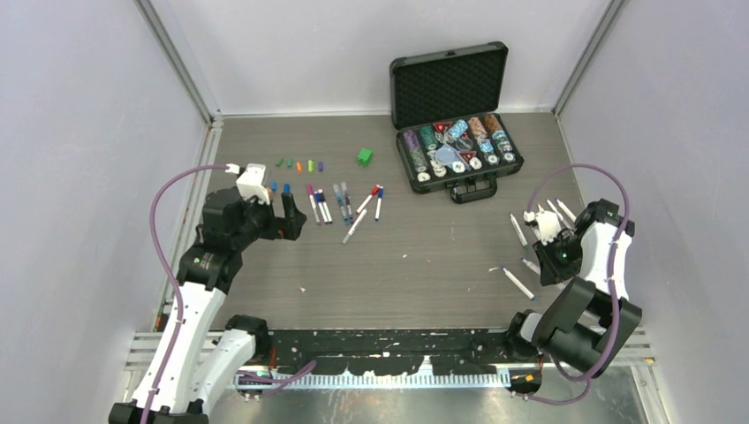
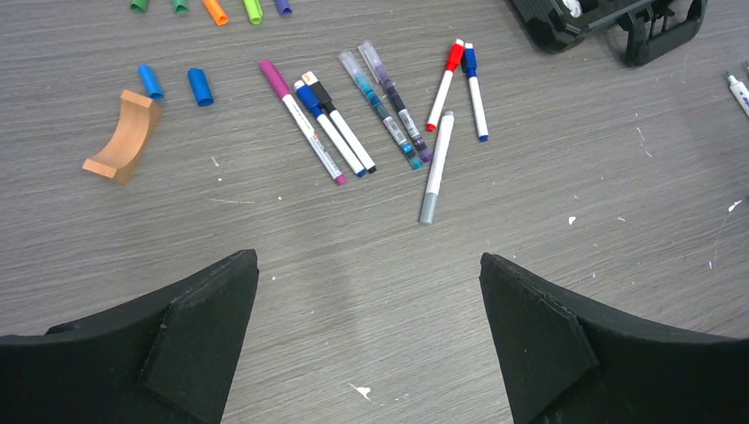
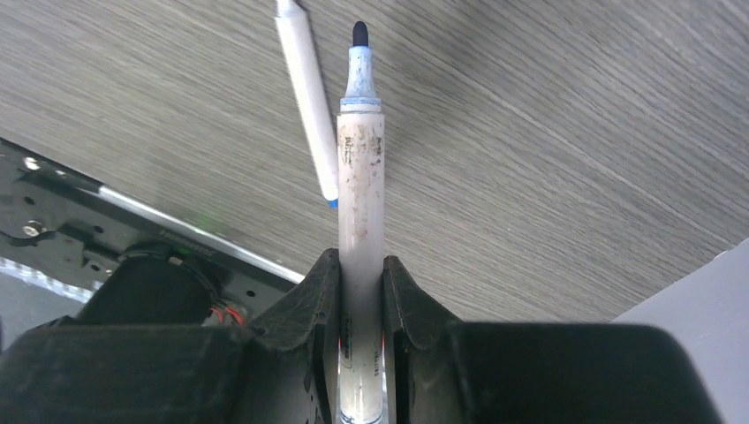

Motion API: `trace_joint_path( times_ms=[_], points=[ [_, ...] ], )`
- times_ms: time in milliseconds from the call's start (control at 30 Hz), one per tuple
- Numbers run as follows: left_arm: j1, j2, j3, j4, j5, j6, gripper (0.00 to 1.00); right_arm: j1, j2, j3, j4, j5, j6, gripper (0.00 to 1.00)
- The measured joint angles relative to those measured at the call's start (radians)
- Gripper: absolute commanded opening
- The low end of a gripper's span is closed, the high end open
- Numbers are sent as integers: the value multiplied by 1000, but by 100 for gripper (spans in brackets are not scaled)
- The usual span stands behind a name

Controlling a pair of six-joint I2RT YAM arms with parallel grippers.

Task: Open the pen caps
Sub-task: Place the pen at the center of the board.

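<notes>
Nothing legible shows anywhere. The blue-tipped pen (image 3: 361,203) bears smeared dark print along its barrel, perhaps a label, unreadable. The teal pen (image 2: 379,106) and purple pen (image 2: 397,104) carry tiny printed bands, and the poker chips (image 1: 457,132) show marks too small to make out.

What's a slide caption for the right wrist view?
Right hand clamps an uncapped blue-tipped pen, with a second pen lying on the grey table beyond.

Matt grey wood-grain table (image 2: 548,291), smudged white plastic pen (image 3: 361,177), foam-lined black case (image 1: 450,84)
</notes>
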Motion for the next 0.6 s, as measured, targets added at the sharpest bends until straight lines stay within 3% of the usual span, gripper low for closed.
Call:
trace_joint_path(
  times_ms=[600],
  points=[
    [-16,8,0,-5,-48,19,100,-52,23,-44,143,33,-22,1]
  ],
)
